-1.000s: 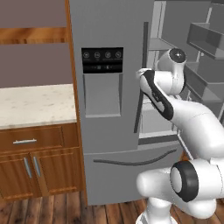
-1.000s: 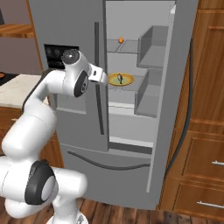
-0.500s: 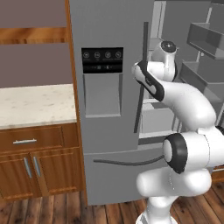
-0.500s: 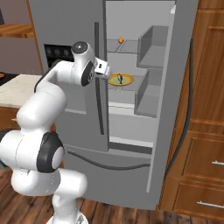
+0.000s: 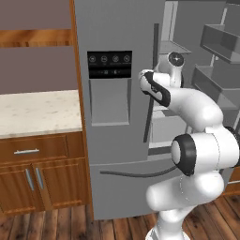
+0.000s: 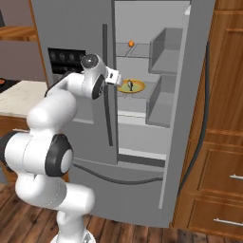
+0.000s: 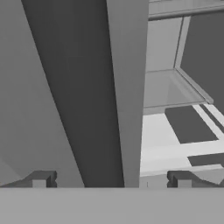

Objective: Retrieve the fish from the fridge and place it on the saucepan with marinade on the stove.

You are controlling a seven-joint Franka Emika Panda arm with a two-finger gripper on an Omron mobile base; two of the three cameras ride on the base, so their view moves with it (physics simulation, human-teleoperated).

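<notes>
Change since earlier frames: the arm has been swung further in toward the open right side of the fridge; the white hand, seen beside the closed left door a second ago, is now carried up to the edge of the opening at the level of the plate shelf. No shift of the fish, plate or orange item is noted.

Fridge (image 6: 76, 28): grey steel, left door shut, right door swung open. In the left base view the black dispenser panel (image 5: 109, 64) and the long dark handle (image 5: 151, 89) are shown square on; in the right base view the lit interior and the door bins (image 6: 163, 52) are seen instead.

Arm: in the left base view the wrist is seen in front of the shelves, hiding the compartment behind it. In the right base view it is seen from the other side, with the hand just left of the plate.

Shelves: pale grey shelves (image 7: 164, 87) are shown in the hand view, past a broad grey upright taken to be the door edge.

Yellow plate (image 6: 136, 87): recorded in the right base view, on a middle shelf.

Gripper (image 7: 111, 179): jaws are held wide apart, nothing between them; both dark fingertips (image 7: 40, 178) are seen low in the hand view.

Fish (image 6: 129, 85): small, grey, lying on the yellow plate inside the fridge, just beside the hand but apart from it.

Orange item (image 6: 131, 43): small, on the shelf above.
</notes>
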